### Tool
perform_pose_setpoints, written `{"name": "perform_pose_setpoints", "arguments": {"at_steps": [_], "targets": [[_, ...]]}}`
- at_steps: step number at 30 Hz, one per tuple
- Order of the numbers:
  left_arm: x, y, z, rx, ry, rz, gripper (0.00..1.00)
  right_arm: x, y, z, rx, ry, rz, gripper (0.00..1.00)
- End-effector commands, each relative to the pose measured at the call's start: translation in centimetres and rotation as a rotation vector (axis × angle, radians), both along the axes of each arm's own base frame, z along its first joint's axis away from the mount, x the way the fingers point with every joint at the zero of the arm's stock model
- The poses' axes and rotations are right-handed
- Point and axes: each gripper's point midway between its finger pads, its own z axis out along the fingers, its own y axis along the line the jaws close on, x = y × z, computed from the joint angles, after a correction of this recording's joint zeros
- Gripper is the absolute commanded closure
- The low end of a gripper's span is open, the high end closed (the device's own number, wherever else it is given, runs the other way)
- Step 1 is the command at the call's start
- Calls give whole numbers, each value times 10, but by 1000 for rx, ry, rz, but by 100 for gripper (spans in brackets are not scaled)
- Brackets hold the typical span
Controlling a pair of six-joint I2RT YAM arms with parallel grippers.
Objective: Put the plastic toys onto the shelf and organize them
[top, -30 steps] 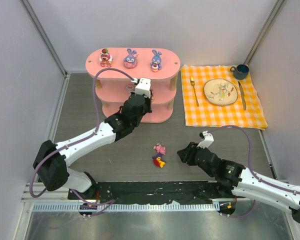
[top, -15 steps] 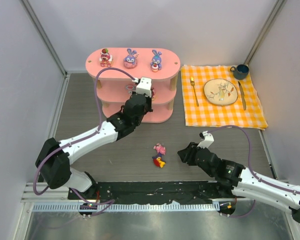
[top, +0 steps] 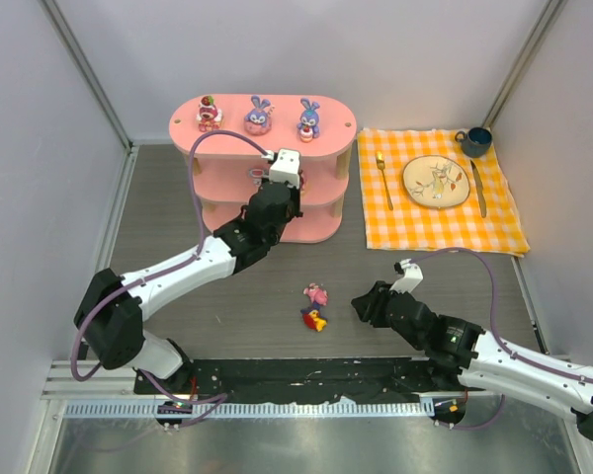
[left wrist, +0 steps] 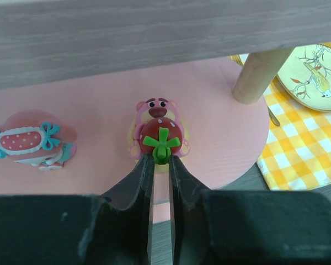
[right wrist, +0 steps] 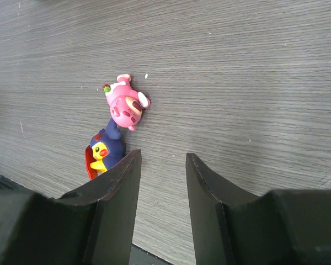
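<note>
Left of the shelf (top: pixel 282 107) the tabletop (top: pixel 158 197) lies open out to the wall. My left gripper (left wrist: pixel 159 161) reaches in between the middle board and the board above, whose underside runs close overhead. Its jaws are drawn nearly together, pinching the low front of the bear (left wrist: pixel 157 124), which stands upright on the middle board, holding a strawberry. Well to the left on that same board sits a round toy (left wrist: pixel 30 144) with teal bows, with bare pink board between the two. Right of the bear the board runs free to its curved edge, past a post (left wrist: pixel 259 74).

On the top board stand a top bear (top: pixel 209 114), a purple bunny (top: pixel 258 117) and a blue bunny (top: pixel 308 119), each apart from the next.

In front of the shelf, on open tabletop, a pink toy (right wrist: pixel 126 105) lies on its side just beside a duck toy (right wrist: pixel 102 152). My right gripper (right wrist: pixel 163 156) hovers to their right with jaws partly open over bare tabletop, the duck toy just beside one fingertip.

Farther right, the cloth (top: pixel 415 222) lies near the shelf's right end, carrying a plate (top: pixel 436 182).
</note>
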Motion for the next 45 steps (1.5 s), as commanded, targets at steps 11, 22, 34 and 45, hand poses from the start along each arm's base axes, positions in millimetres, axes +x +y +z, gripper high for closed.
{"name": "perform_pose_setpoints", "arguments": {"at_steps": [11, 22, 34, 45], "targets": [[11, 9, 23, -14, -62, 60, 100, 6, -1, 10, 12, -29, -29, 56], [10, 8, 24, -23, -64, 45, 58, 6, -1, 9, 12, -27, -28, 56], [4, 10, 38, -63, -102, 22, 45, 7, 0, 13, 12, -31, -26, 56], [-27, 33, 66, -187, -146, 7, 44, 11, -8, 29, -27, -68, -40, 56]]}}
